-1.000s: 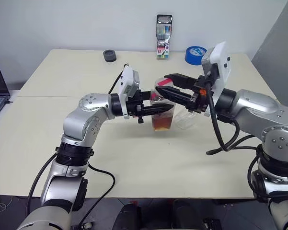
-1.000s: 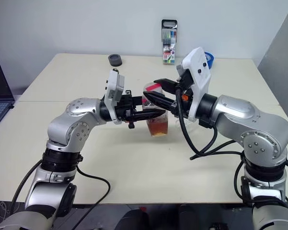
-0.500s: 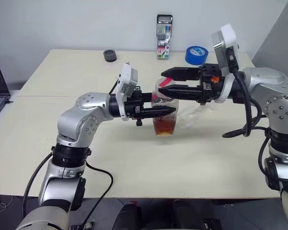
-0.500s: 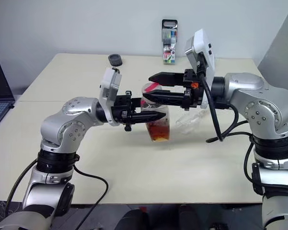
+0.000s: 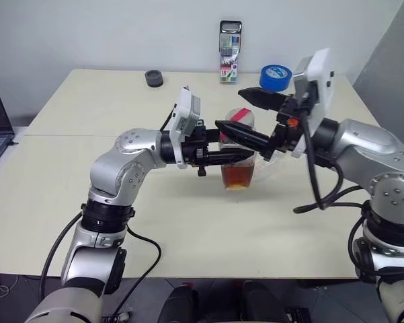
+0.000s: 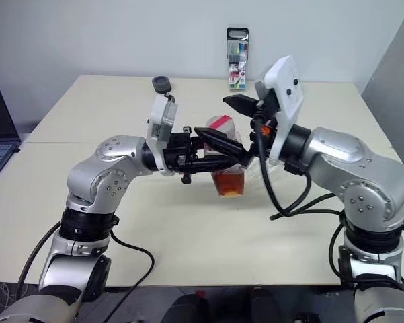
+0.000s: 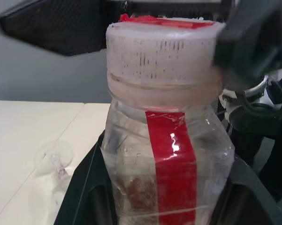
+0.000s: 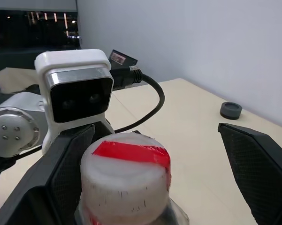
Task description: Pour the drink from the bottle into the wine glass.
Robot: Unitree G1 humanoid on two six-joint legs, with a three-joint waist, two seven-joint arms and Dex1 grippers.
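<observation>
R hand (image 5: 254,116) now wide open round cap (image 5: 240,118) — L hand (image 5: 236,152) still clamped.

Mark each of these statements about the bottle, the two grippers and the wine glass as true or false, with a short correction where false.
1. The left gripper is shut on the bottle. True.
2. The cap is off the bottle. False: it sits on the neck.
3. The right gripper stands open around the cap. True.
4. The wine glass stands upright, full of drink. False: it lies on its side on the table, and the drink is in the bottle.
5. The blue tape roll rests at the table's far edge. True.
</observation>
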